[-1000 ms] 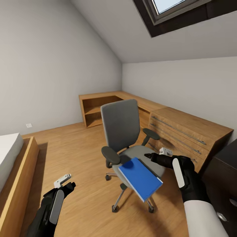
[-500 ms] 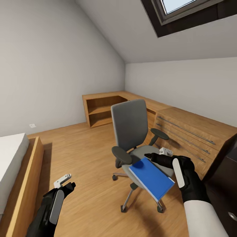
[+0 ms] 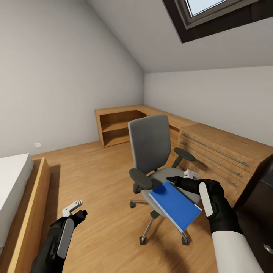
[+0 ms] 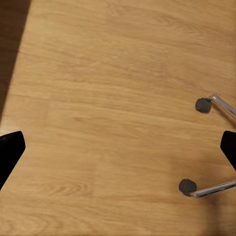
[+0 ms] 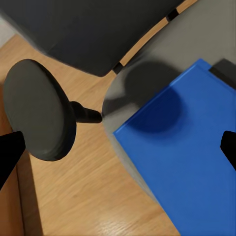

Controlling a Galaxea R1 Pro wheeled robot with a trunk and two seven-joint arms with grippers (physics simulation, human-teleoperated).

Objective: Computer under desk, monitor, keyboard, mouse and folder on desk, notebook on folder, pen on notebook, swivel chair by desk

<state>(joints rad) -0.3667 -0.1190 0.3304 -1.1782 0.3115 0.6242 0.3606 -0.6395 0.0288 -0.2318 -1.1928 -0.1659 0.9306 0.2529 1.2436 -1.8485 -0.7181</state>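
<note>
The grey swivel chair (image 3: 149, 146) stands on the wooden floor mid-room, its back toward the corner. The blue folder (image 3: 175, 204) lies flat on its seat and overhangs the front edge. My right gripper (image 3: 170, 179) hovers open just over the folder's far corner. In the right wrist view the folder (image 5: 182, 169) lies between the spread fingers of the right gripper (image 5: 118, 147), with a black armrest (image 5: 39, 115) beside it. My left gripper (image 3: 81, 214) hangs open and empty low over the floor, left of the chair. In the left wrist view it (image 4: 118, 150) looks down on bare floor and two chair casters (image 4: 187, 186).
A light wooden dresser (image 3: 223, 151) with long handles runs along the right wall and joins a low open shelf (image 3: 115, 129) in the corner. A bed (image 3: 15, 182) in a wooden frame stands at the left. A dark furniture front (image 3: 261, 204) shows at the right edge.
The whole view has swung a little, so the chair and room sit further right in the picture than a second ago. Both arms hold the same pose. The folder has not moved on the seat.
</note>
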